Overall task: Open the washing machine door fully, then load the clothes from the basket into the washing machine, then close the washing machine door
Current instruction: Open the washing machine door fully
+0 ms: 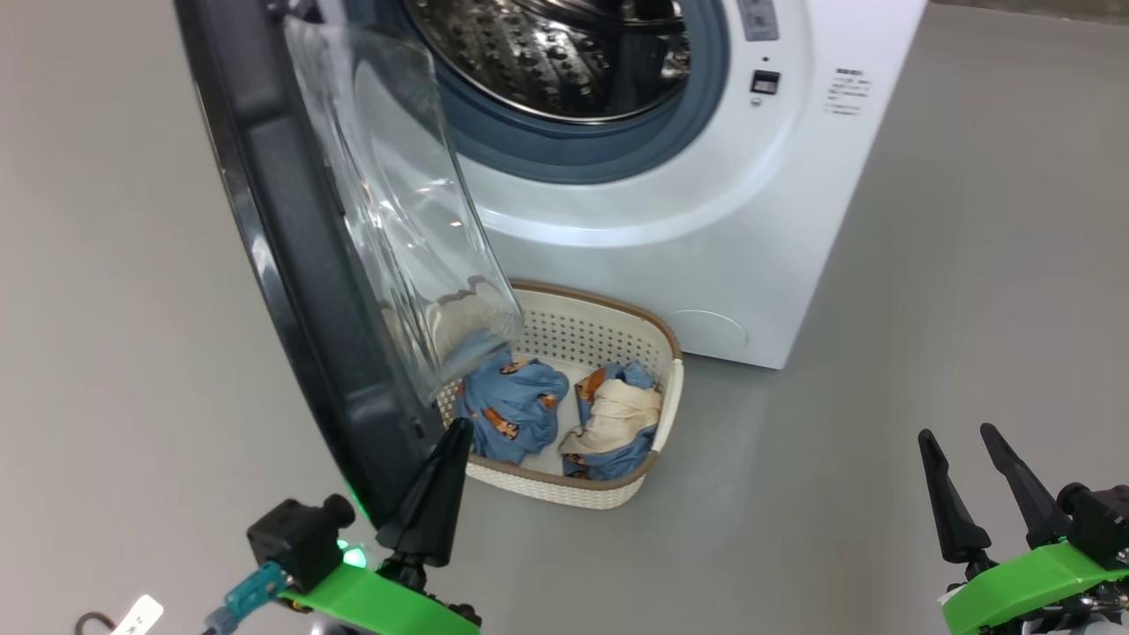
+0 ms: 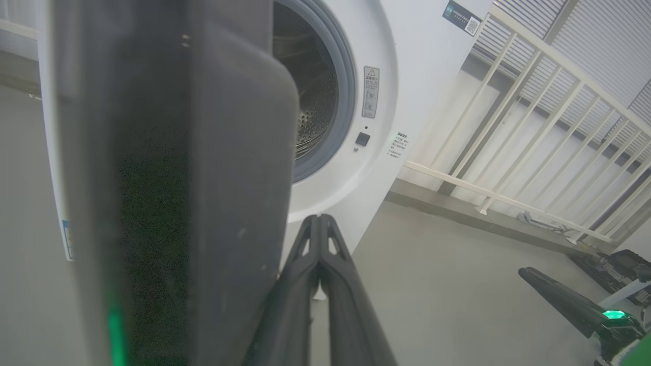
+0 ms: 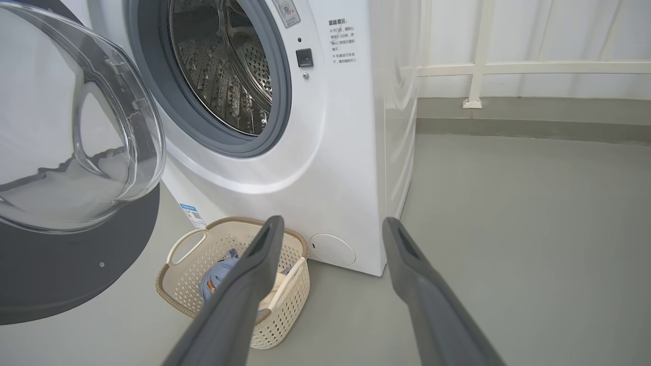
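Plainly the door-opening step is unfinished: the washing machine door (image 1: pixel 291 291) stands about square to the front of the washing machine (image 1: pixel 706 220), its free edge pointing back toward the robot and its glass bowl (image 1: pixel 397 220) hanging over the back left corner of the basket (image 1: pixel 672 370). The left gripper (image 1: pixel 457 432) has its two fingers pressed together into one blade, empty, low against or just beside the door's inner face; actual contact cannot be made out. A good push probably uses the flat side of that blade on the black rim, not the glass, and sweeps outward to the robot's left along the hinge's arc, so the tip does not slip off the lower edge. The right gripper (image 1: pixel 957 432) hovers well apart at the lower right, fingers spread and holding nothing. The clothes (image 1: pixel 516 406) lie bunched in the basket on the floor before the machine, beneath the steel drum (image 1: pixel 564 53).
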You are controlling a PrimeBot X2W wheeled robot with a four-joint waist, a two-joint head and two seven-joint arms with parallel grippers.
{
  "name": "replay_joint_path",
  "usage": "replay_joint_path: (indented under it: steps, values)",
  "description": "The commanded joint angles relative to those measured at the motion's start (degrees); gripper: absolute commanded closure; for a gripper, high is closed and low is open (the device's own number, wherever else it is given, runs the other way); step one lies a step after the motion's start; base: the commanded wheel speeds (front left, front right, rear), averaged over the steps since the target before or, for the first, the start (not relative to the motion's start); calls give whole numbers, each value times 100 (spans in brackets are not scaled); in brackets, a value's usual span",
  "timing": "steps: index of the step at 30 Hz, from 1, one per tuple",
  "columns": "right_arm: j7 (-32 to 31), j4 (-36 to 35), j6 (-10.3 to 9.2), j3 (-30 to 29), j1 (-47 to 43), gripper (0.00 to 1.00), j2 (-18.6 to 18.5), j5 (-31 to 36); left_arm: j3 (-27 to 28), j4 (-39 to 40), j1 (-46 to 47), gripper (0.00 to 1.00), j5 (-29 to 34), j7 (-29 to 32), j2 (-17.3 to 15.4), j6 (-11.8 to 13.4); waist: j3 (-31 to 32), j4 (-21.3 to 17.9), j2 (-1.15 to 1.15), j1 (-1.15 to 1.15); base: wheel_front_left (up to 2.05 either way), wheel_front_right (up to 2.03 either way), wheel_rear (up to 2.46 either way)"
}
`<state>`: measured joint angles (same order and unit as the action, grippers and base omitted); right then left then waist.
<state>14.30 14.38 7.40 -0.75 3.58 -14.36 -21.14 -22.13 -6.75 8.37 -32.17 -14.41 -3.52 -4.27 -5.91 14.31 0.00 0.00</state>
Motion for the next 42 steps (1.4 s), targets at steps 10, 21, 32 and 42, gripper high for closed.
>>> replay_joint_path:
  steps: [10,21,32,42]
  values:
    - [70,-109,9,175,183,0,-152,50,675,234,-111,100,3,-58,-362,305,-43,534,0,0,0,0,0]
    - [70,-87,9,284,253,0,-149,52,1488,112,-122,100,23,-59,-663,532,-149,732,0,0,0,0,0]
    - [70,-93,9,290,300,0,-131,63,2455,-519,336,100,169,-59,-923,530,-326,720,0,0,0,0,0]
    - [70,-88,9,362,387,0,-191,72,3297,-1260,973,100,486,-59,-976,300,-468,673,0,0,0,0,0]
